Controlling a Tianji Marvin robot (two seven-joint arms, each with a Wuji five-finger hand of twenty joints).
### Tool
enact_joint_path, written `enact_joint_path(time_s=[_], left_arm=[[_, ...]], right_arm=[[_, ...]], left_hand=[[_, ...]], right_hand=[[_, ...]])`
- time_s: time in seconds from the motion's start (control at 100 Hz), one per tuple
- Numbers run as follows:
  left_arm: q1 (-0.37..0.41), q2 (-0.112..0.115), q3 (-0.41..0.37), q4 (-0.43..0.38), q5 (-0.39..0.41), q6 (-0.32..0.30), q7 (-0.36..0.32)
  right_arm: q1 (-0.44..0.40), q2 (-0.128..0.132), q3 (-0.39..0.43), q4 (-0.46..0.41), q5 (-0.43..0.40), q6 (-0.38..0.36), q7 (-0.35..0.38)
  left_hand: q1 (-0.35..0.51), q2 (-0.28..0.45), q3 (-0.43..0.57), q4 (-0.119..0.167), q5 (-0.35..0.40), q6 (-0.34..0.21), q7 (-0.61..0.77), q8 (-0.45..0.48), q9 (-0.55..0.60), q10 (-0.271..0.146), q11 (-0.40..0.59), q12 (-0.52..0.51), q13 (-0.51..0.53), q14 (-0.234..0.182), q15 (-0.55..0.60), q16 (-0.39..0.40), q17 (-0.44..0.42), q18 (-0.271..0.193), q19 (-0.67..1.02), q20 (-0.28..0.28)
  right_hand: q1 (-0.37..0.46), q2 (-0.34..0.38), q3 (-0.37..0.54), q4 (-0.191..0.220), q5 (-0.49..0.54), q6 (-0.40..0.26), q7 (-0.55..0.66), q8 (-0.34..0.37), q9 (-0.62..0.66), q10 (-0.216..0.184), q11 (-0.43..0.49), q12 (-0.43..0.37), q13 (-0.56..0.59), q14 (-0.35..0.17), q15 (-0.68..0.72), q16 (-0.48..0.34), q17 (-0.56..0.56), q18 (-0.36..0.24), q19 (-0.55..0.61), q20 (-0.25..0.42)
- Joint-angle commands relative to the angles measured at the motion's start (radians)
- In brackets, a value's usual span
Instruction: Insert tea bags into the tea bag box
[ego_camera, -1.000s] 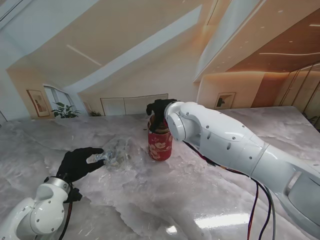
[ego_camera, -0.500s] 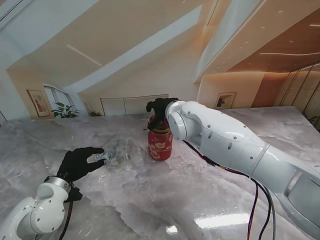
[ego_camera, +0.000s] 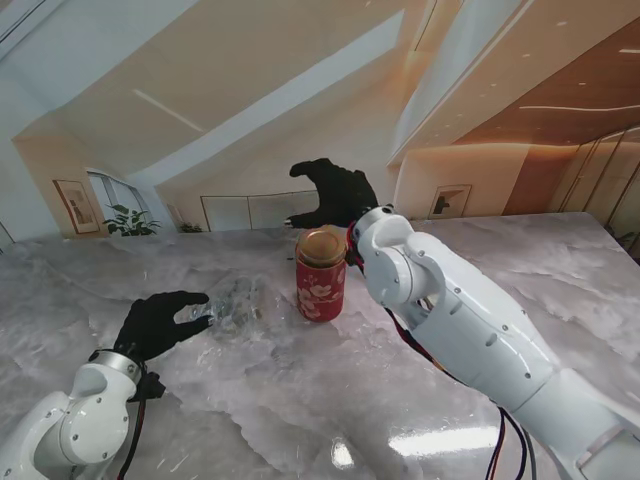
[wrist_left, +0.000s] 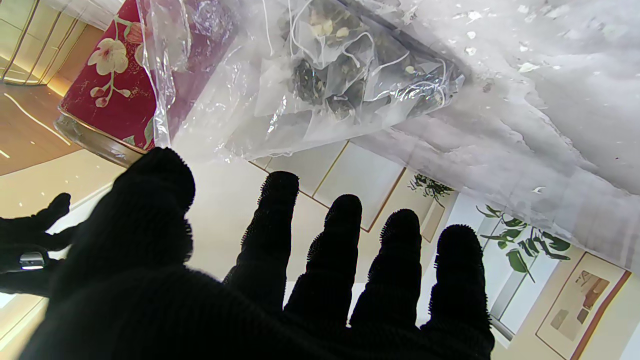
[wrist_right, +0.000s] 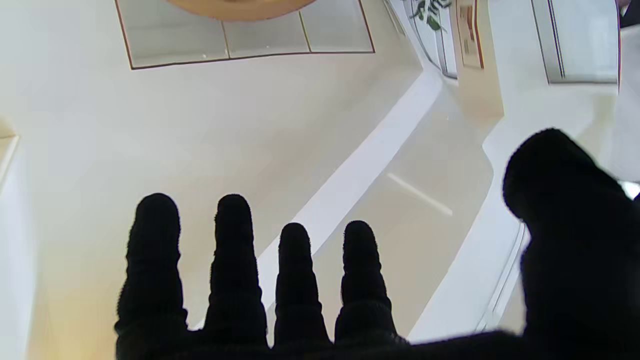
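The red flowered tea tin (ego_camera: 321, 278) stands upright mid-table, its gold top (ego_camera: 322, 245) uncovered. My right hand (ego_camera: 335, 192) hovers above and just beyond the tin, fingers spread and holding nothing; its fingers (wrist_right: 235, 280) show in the right wrist view with the tin's rim (wrist_right: 240, 6) at the edge. A clear plastic bag (ego_camera: 235, 305) of tea bags lies left of the tin. My left hand (ego_camera: 160, 322) is open at the bag's near-left edge. In the left wrist view the fingers (wrist_left: 330, 260) are apart, with the bag (wrist_left: 340, 75) and tin (wrist_left: 115, 85) beyond them.
The marble table (ego_camera: 420, 400) stretches wide around the tin and bag. My right forearm (ego_camera: 470, 330) crosses the table's right half from the near corner up to the tin.
My right hand has lifted off the tin's top and risen, so the gold top now shows. The left hand and bag have stayed put.
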Motion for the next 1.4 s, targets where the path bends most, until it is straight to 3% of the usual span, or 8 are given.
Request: enact_joint_path(time_s=[0.0, 0.35, 0.53, 0.71, 0.93, 1.39], left_arm=[[-0.005, -0.003, -0.002, -0.003, -0.004, -0.014, -0.014], [-0.048, 0.001, -0.007, 0.006, -0.023, -0.068, -0.04], [-0.072, 0.004, 0.008, 0.013, -0.036, -0.072, -0.059], [-0.089, 0.005, 0.028, 0.018, -0.05, -0.056, -0.073], [-0.112, 0.006, 0.05, 0.023, -0.058, -0.043, -0.085], [-0.087, 0.005, 0.05, 0.009, -0.047, -0.024, -0.077]], right_arm=[[-0.055, 0.017, 0.01, -0.037, -0.012, 0.014, 0.045], [-0.369, 0.056, 0.268, -0.185, -0.079, -0.121, -0.037], [-0.505, 0.069, 0.374, -0.244, -0.111, -0.193, -0.057], [-0.601, 0.072, 0.438, -0.274, -0.107, -0.237, -0.072], [-0.646, 0.074, 0.471, -0.281, -0.11, -0.249, -0.073], [-0.685, 0.059, 0.423, -0.224, -0.099, -0.227, -0.168]], left_hand=[[0.022, 0.027, 0.006, -0.014, -0.001, -0.009, 0.0, 0.005, -0.007, -0.005, -0.002, -0.005, -0.022, 0.018, -0.001, 0.005, -0.005, 0.005, 0.012, 0.014], [0.011, 0.041, 0.001, -0.017, -0.019, 0.033, -0.021, -0.008, -0.011, -0.02, -0.003, -0.007, -0.016, -0.046, -0.011, -0.001, -0.006, -0.046, 0.004, 0.009], [0.011, 0.041, -0.002, -0.019, -0.016, 0.032, -0.025, -0.012, -0.012, -0.017, -0.002, -0.008, -0.016, -0.046, -0.014, -0.004, -0.008, -0.047, -0.001, 0.007], [0.013, 0.04, -0.003, -0.02, -0.015, 0.029, -0.024, -0.012, -0.014, -0.018, -0.003, -0.009, -0.018, -0.046, -0.017, -0.006, -0.011, -0.043, -0.007, 0.005], [0.012, 0.042, -0.005, -0.02, -0.017, 0.027, -0.024, -0.012, -0.016, -0.02, -0.004, -0.01, -0.019, -0.049, -0.02, -0.007, -0.012, -0.044, -0.011, 0.002], [0.013, 0.042, -0.005, -0.019, -0.017, 0.028, -0.024, -0.012, -0.018, -0.022, -0.005, -0.01, -0.021, -0.051, -0.022, -0.008, -0.013, -0.043, -0.014, 0.001]], right_hand=[[0.01, 0.021, 0.003, 0.005, -0.016, 0.021, 0.03, -0.015, -0.016, 0.006, 0.04, 0.02, -0.024, -0.021, 0.014, 0.002, -0.015, -0.018, -0.019, -0.032], [0.086, 0.101, -0.047, 0.027, 0.075, 0.079, 0.076, -0.049, -0.014, -0.007, 0.179, 0.066, -0.045, -0.121, 0.021, 0.009, -0.092, -0.207, -0.073, -0.115], [0.098, 0.131, -0.054, 0.035, 0.107, 0.092, 0.076, -0.062, 0.026, -0.039, 0.15, 0.05, -0.05, -0.152, -0.003, -0.002, -0.12, -0.263, -0.104, -0.159], [0.112, 0.128, -0.057, 0.037, 0.137, 0.082, 0.072, -0.073, 0.058, -0.054, 0.125, 0.044, -0.044, -0.163, -0.02, -0.01, -0.128, -0.266, -0.107, -0.181], [0.117, 0.134, -0.062, 0.039, 0.127, 0.078, 0.065, -0.077, 0.045, -0.06, 0.108, 0.041, -0.062, -0.17, -0.049, -0.024, -0.149, -0.268, -0.124, -0.195], [0.118, 0.152, -0.077, 0.043, 0.105, 0.06, 0.058, -0.08, 0.039, -0.067, 0.102, 0.041, -0.101, -0.162, -0.068, -0.033, -0.222, -0.222, -0.163, -0.205]])
